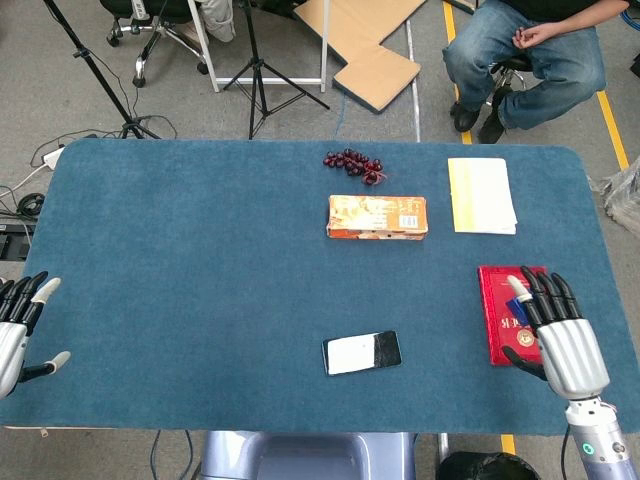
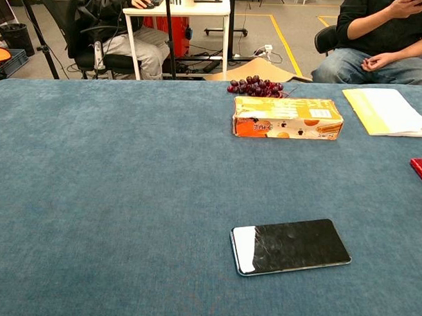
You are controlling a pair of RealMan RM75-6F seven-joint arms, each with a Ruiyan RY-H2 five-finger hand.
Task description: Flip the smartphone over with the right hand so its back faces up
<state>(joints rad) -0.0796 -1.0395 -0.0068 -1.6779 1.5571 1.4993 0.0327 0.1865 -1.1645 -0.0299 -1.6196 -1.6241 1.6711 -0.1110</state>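
Smartphone (image 1: pixel 362 352) lies flat, glass screen up, near the table's near edge at centre, untouched. Judged from this, the flip has not begun. The right hand (image 1: pixel 562 330) hovers well to its right over a red book (image 1: pixel 503 312), fingers straight and spread, holding nothing; next it must travel left and get fingertips under an edge. The left hand (image 1: pixel 20 325) waits at far left, fingers apart, empty. Only the head view shows the hands; the chest view shows the cracked screen closely.

Black smartphone (image 2: pixel 290 246) on blue table (image 1: pixel 200 260) — orange box (image 2: pixel 287 118).
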